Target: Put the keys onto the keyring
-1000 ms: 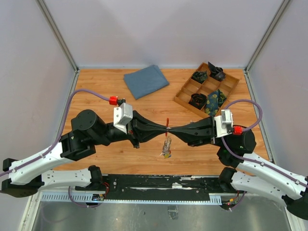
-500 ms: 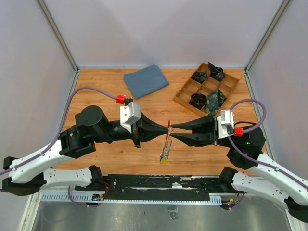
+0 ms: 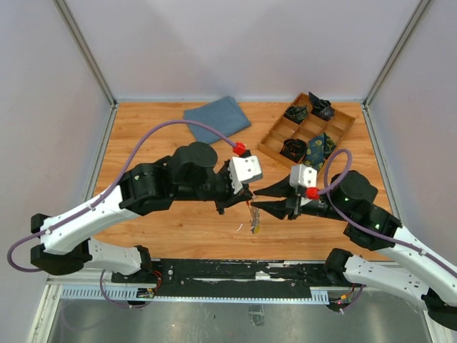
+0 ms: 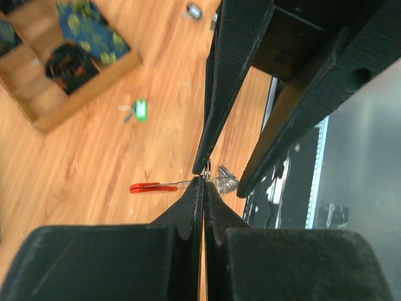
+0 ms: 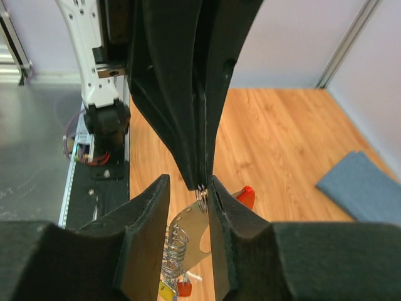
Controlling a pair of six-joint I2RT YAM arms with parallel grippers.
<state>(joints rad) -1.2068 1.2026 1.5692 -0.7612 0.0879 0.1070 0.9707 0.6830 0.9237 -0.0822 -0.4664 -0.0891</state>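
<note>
My left gripper (image 3: 248,194) is shut on the small metal ring at the top of the keyring. The keyring's red part (image 4: 153,187) sticks out sideways from its tip (image 4: 204,182). Below it hang the keys (image 5: 195,232): a flat silver plate, a wire coil and small yellow and red ends, seen from above as a bunch (image 3: 253,223) over the table. My right gripper (image 5: 188,182) faces it tip to tip and stands open, one finger on each side of that ring. In the top view it (image 3: 254,198) meets the left one mid-table.
A folded blue cloth (image 3: 216,119) lies at the back. A wooden divided tray (image 3: 265,148) with dark items sits back right. A small green tag (image 4: 140,110) lies on the wood. The black rail (image 3: 235,270) runs along the near edge.
The right gripper has opened from shut. The left gripper has come down and turned, and the bunch now hangs from the left gripper alone.
</note>
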